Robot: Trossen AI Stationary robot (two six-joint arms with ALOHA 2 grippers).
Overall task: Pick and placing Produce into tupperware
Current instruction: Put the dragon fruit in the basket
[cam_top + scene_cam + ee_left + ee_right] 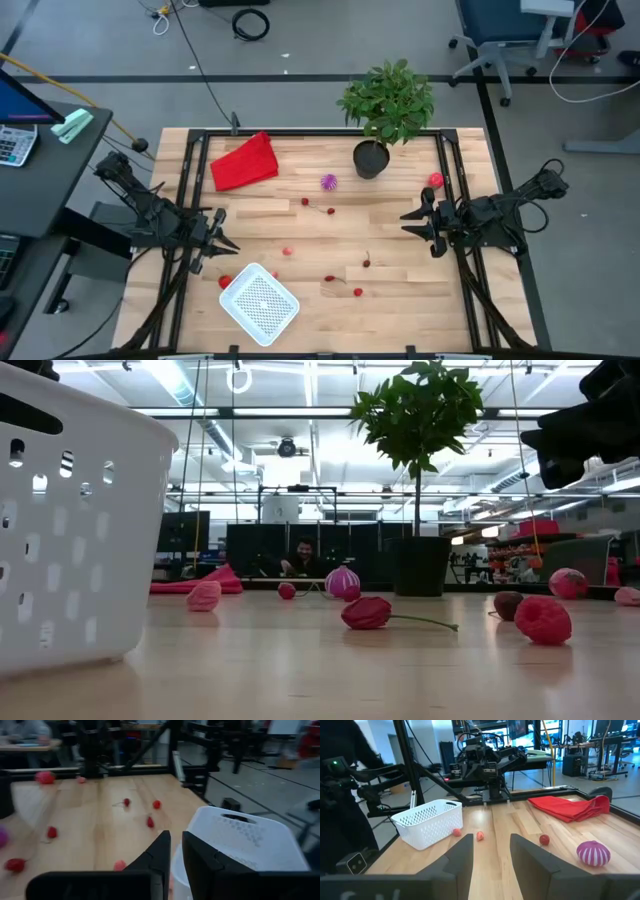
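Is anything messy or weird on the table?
The small red fruit pieces and the spiky purple ball lie scattered over the wooden table, none inside the white mesh basket, which sits askew. Nothing looks broken.

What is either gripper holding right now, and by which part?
Nothing. The left gripper is nearly shut on air beside the white mesh plastic container; the right gripper is open and empty.

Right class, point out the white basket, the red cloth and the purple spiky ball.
white basket (259,302), high view, on its mesh bottom.
red cloth (244,162), high view, on its middle fold.
purple spiky ball (593,853), right wrist view, on its striped side.
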